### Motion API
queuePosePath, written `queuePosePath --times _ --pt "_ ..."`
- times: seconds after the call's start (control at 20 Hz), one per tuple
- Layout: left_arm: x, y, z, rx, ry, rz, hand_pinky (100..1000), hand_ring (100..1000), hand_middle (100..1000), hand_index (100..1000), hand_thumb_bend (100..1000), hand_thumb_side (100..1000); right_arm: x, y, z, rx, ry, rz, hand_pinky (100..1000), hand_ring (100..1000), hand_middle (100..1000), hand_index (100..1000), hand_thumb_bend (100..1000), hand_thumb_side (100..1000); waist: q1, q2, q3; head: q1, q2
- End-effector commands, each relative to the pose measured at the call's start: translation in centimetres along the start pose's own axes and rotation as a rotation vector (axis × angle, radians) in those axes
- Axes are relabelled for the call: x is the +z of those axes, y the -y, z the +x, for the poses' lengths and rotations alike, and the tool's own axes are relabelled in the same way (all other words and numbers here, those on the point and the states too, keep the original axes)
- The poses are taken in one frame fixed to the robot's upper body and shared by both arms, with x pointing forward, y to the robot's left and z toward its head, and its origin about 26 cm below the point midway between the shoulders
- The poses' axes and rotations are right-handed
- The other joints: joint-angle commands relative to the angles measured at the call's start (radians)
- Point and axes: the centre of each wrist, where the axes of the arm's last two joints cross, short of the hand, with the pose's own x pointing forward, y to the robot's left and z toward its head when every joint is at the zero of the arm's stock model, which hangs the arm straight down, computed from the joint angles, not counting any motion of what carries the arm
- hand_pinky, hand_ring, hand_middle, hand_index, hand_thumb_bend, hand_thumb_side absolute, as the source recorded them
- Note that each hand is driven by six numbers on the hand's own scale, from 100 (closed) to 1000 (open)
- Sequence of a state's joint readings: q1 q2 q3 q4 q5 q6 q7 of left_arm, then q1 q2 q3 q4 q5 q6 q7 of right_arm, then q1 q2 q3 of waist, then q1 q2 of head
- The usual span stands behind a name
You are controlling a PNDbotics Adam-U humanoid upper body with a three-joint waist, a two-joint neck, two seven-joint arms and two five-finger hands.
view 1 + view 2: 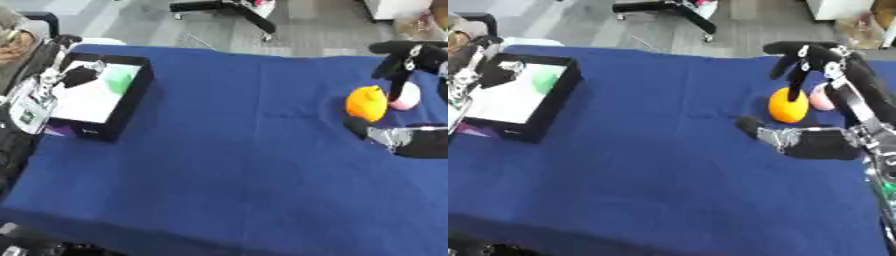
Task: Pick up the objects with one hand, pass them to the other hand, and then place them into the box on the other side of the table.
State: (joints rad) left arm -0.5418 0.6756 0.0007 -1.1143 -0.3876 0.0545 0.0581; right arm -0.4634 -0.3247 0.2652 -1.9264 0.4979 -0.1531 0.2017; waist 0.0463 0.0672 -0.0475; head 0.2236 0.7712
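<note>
Cloth of deep blue, matte and faintly creased, is covering the counter from edge to edge, and its whole middle and near half are lying bare, giving wide room for moving. Beyond the far edge, grey floor is showing.

At about ten o'clock, close to the counter's left edge, a black rectangular box with upright walls is sitting open. Its inside is looking white and flat, with a soft green patch lying in it and the left hand's dark thumb reaching over it; what the patch is cannot be told. No writing on it can be read.

At about three o'clock, near the right edge, the right hand is reaching in, black with silver parts. Its fingers are arching wide over the top of an orange object, and its thumb is held in the air, well above the cloth. Whether they are touching it cannot be told. The orange object is rounded and smooth, with a small peak on top, and is resting on the cloth.

Just behind it, toward the right, a smaller pink object, also rounded, is sitting partly hidden by the fingers.
</note>
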Motion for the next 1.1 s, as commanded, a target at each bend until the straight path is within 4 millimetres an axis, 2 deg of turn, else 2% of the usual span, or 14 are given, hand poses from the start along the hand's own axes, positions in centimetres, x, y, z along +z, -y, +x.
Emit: queuePosePath --times 0.05,0.25,0.4,0.45,0.5,0.6,0.9,1.1 --pt "0.7 -1.7 4.8 0.185 0.243 0.018 813 1000 941 927 177 620 -0.2 0.8 -0.1 0.031 -0.002 -0.014 595 382 550 831 553 432 -0.003 -0.014 0.003 -0.026 -0.002" --pt "3.5 -1.0 9.5 0.428 0.484 -0.067 808 1000 933 925 154 606 -0.1 1.0 -0.7 0.053 -0.035 -0.041 595 381 571 834 557 427 -0.010 -0.008 0.005 -0.075 -0.001" --pt "5.7 0.0 12.4 0.544 0.634 -0.151 811 1000 934 925 130 586 0.0 1.2 -1.6 0.070 -0.084 -0.062 589 376 584 832 566 417 -0.019 -0.002 0.006 -0.137 -0.001" --pt "6.4 0.4 13.2 0.573 0.677 -0.179 813 1000 933 925 278 458 0.1 1.2 -2.1 0.069 -0.104 -0.068 590 377 599 833 465 371 -0.022 -0.001 0.007 -0.161 -0.001" --pt "7.0 0.9 14.0 0.604 0.717 -0.207 813 1000 935 925 100 573 0.2 1.3 -2.6 0.070 -0.125 -0.073 590 378 605 834 559 409 -0.025 0.001 0.009 -0.186 -0.001" --pt "8.1 1.9 15.3 0.666 0.782 -0.265 813 1000 936 925 100 573 0.3 1.4 -3.8 0.076 -0.168 -0.079 593 379 626 836 550 400 -0.031 0.004 0.012 -0.232 -0.001" --pt "10.2 3.5 17.5 0.741 0.905 -0.388 813 1000 930 920 100 542 0.8 2.3 -7.7 0.131 -0.299 -0.081 597 380 665 839 528 361 -0.038 0.010 0.025 -0.330 -0.001" --pt "11.1 4.7 18.0 0.767 0.923 -0.429 813 1000 927 914 100 546 1.1 2.8 -10.6 0.173 -0.403 -0.070 602 382 682 842 508 323 -0.037 0.011 0.036 -0.363 -0.001"
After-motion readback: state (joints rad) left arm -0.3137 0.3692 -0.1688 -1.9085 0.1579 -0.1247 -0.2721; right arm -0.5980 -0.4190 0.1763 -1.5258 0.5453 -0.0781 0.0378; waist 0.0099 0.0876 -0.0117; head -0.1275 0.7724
